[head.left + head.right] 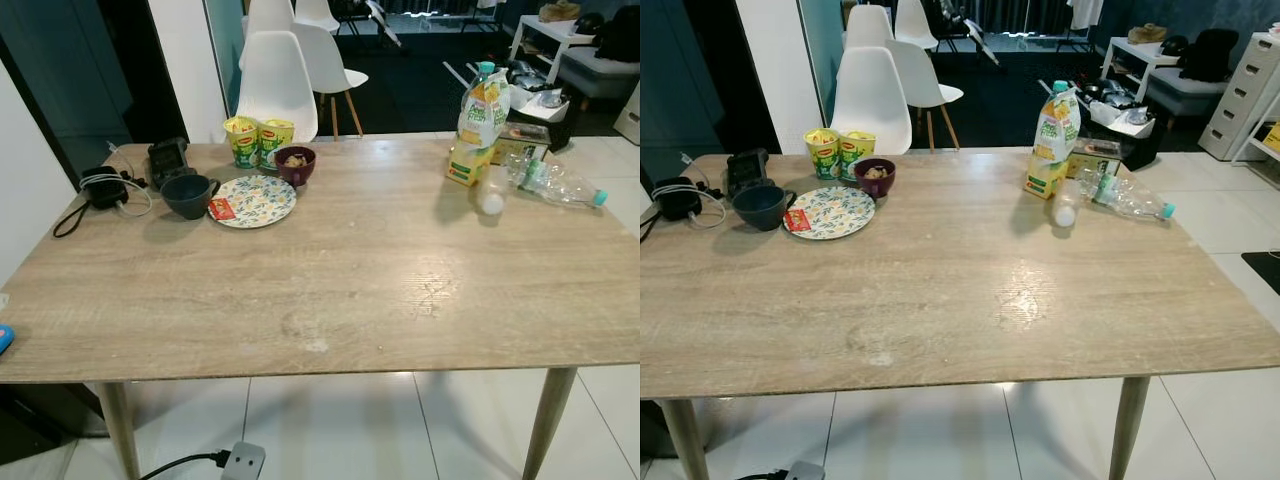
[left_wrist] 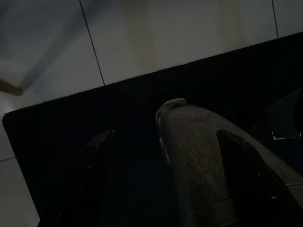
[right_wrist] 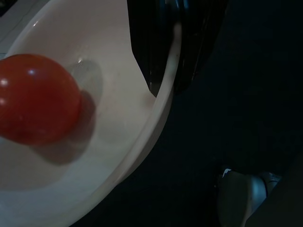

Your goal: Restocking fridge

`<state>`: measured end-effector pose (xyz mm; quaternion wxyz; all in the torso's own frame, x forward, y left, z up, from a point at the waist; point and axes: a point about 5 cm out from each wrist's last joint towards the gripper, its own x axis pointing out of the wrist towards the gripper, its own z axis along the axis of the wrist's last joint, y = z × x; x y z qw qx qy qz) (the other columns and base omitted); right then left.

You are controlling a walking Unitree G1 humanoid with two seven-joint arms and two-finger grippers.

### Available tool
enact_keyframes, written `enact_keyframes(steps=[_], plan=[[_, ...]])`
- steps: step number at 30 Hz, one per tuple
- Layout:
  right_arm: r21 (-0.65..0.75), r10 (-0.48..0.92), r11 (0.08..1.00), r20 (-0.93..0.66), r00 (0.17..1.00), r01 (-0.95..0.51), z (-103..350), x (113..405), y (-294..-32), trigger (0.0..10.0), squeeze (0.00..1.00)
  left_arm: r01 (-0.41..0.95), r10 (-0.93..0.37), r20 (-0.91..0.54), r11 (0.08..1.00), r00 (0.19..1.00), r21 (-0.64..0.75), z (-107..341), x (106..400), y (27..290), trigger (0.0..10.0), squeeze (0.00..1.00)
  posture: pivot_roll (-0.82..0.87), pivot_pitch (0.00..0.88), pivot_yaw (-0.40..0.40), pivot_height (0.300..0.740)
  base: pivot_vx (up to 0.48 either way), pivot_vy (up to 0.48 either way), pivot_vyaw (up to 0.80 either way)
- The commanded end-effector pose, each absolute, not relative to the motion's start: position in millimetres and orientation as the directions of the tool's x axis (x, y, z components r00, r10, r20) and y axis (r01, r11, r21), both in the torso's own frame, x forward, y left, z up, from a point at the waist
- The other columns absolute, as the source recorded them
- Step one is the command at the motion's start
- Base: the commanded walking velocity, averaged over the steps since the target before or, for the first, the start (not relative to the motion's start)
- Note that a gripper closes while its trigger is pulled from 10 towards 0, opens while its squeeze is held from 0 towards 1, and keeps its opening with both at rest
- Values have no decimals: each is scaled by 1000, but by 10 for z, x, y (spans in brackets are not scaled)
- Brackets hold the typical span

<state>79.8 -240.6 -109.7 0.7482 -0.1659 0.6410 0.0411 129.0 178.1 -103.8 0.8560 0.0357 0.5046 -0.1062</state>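
At the counter's (image 1: 330,270) far right corner: a juice carton (image 1: 481,125) stands upright, with a clear plastic bottle (image 1: 555,184) lying on its side beside it, cap toward the right edge, and a second small bottle (image 1: 489,199) lying just in front of the carton. Contents of either bottle not readable.

Far left corner: two yellow noodle cups (image 1: 257,141) side by side, lids on. A dark red bowl (image 1: 296,164) with some pale food in it, just beside them. A floral plate (image 1: 253,201) carrying a small red sachet (image 1: 221,208) at its left rim. A dark blue mug (image 1: 190,195) touching the plate's left side, inside not visible. Black device and coiled cable (image 1: 110,189) near the left edge.

Right gripper (image 3: 173,56): fingers pinching the rim of a white bowl (image 3: 109,156); one red tomato (image 3: 35,98) sits inside it.

Left gripper (image 2: 173,175): fingers spread, hanging over a dark mat (image 2: 94,123) on the tiled floor (image 2: 165,33).
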Motion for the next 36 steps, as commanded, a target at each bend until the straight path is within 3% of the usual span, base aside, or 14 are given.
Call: enact_keyframes(steps=[1,12,20,23,26,31,36], plan=[[-213,-167,936,-969,181,-279,-1091,806,-2427,10000,0,229,-162,-899,971,408,-71,-1095,1129,1745,10000,0,46,0,-52,740,0,0,0],[-313,-249,909,-937,246,-276,-1021,965,-2558,10000,0,227,-152,-893,972,424,-58,-1074,1182,1791,10000,0,32,0,-46,740,0,0,0],[-324,-256,909,-931,262,-262,-993,1054,-2579,10000,0,194,-107,-892,981,438,-22,-1050,1200,1951,10000,0,50,0,-44,740,0,0,0],[-314,-243,908,-934,261,-277,-1020,1041,-2498,10000,0,169,-67,-893,986,446,10,-1022,1195,2127,10000,0,18,0,8,740,0,0,0],[-313,-247,916,-933,262,-250,-1028,1023,-2485,10000,0,191,-58,-902,981,428,27,-1017,1169,2196,10000,0,15,0,2,740,0,0,0],[-354,-294,900,-924,245,-255,-1015,921,-2614,10000,0,103,-44,-879,995,474,6,-994,1283,2144,10000,0,14,0,2,740,0,0,0],[-380,-325,899,-912,248,-216,-990,894,-2708,10000,0,133,-57,-883,991,467,6,-1004,1286,2089,10000,0,14,0,-14,740,0,0,0]])
